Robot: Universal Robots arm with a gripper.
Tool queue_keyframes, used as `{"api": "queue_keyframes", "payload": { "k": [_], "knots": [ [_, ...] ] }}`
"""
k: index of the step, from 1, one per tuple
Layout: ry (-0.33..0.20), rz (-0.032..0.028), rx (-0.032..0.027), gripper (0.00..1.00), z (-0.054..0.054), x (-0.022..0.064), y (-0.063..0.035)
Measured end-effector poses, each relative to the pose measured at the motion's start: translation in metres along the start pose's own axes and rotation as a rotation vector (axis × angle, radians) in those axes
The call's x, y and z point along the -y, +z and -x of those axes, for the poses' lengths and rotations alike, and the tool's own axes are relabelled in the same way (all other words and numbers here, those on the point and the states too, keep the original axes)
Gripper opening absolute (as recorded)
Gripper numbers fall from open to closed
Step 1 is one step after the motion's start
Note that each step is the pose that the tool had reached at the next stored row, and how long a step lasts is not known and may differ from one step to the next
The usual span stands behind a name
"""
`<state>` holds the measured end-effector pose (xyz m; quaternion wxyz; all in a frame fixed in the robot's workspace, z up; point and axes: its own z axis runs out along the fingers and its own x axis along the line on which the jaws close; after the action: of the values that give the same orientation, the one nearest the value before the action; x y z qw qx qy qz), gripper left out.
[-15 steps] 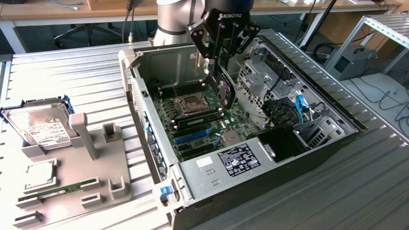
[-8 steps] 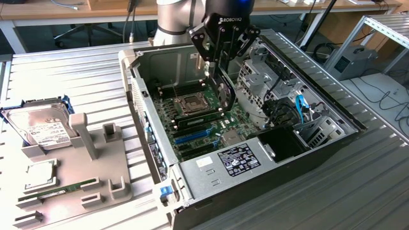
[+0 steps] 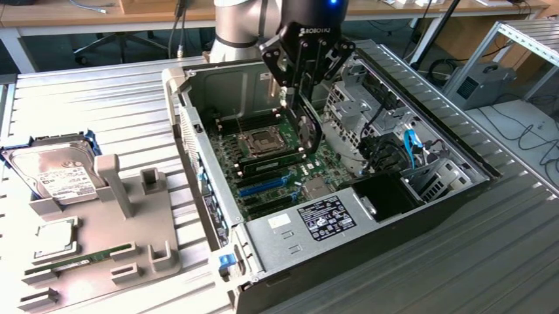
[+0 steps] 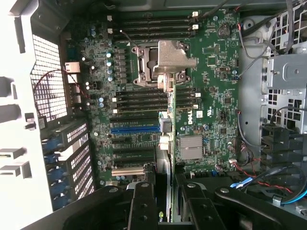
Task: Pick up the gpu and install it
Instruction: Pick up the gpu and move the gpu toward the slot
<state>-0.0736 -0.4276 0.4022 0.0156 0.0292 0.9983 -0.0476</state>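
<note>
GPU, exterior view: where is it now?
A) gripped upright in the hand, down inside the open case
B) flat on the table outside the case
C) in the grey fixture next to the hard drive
A: the hand is shut on the gpu, which stands edge-down over the motherboard inside the open case.

Ext cam high, angled down on PC case [image 3: 186,124]; wrist cam close over motherboard [image 4: 211,96], shared by both.
</note>
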Motion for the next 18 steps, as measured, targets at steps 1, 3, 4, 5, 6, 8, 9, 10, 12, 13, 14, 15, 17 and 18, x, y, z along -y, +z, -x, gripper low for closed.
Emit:
{"api": "queue_keyframes", "payload": {
  "k": [1, 3, 4, 5, 6, 8, 9, 10, 12, 13, 14, 15, 17, 18],
  "knots": [
    [0.000, -0.0003, 0.0000, 0.26, 0.000, 0.0000, 0.0003],
    [0.000, -0.0009, 0.0000, 0.26, 0.001, -0.0002, 0.0006],
    [0.000, -0.0013, 0.0000, 0.26, 0.002, -0.0003, 0.0007],
    [0.000, -0.0019, 0.0000, 0.26, 0.003, -0.0007, 0.0012],
    [0.000, -0.0022, 0.0000, 0.26, 0.004, -0.0009, 0.0015],
    [0.000, -0.0029, 0.0001, 0.26, 0.005, -0.0016, 0.0022],
    [0.000, -0.0033, 0.0000, 0.26, 0.006, -0.0021, 0.0027],
    [0.000, -0.0035, 0.0001, 0.26, 0.007, -0.0025, 0.0032],
    [0.000, -0.0039, 0.0001, 0.26, 0.008, -0.0033, 0.0041],
    [0.000, -0.0041, 0.0002, 0.26, 0.009, -0.0037, 0.0045],
    [0.000, -0.0042, 0.0002, 0.26, 0.009, -0.0042, 0.0050],
    [0.000, -0.0045, 0.0002, 0.26, 0.010, -0.0046, 0.0053],
    [0.000, -0.0050, 0.0002, 0.26, 0.011, -0.0054, 0.0061],
    [0.000, -0.0053, 0.0002, 0.26, 0.011, -0.0057, 0.0064]
  ]
}}
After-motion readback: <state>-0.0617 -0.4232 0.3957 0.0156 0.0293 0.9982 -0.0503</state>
